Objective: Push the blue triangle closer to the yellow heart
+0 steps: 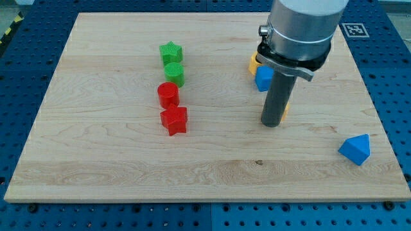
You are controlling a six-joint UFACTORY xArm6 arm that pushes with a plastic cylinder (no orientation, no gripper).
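green blocks: 2 | red blocks: 2 | blue blocks: 2 | yellow-orange blocks: 2

Four blocks in column at board centre-left: green star topmost, green cylinder touching below, red cylinder, red star lowest. Blue triangle alone at lower right. Blue block and yellow block behind rod, upper right. My tip below them, well left of triangle.

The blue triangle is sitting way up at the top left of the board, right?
No. The camera view shows the blue triangle near the board's bottom right corner, not the top left. My tip is well to its left, not touching it.
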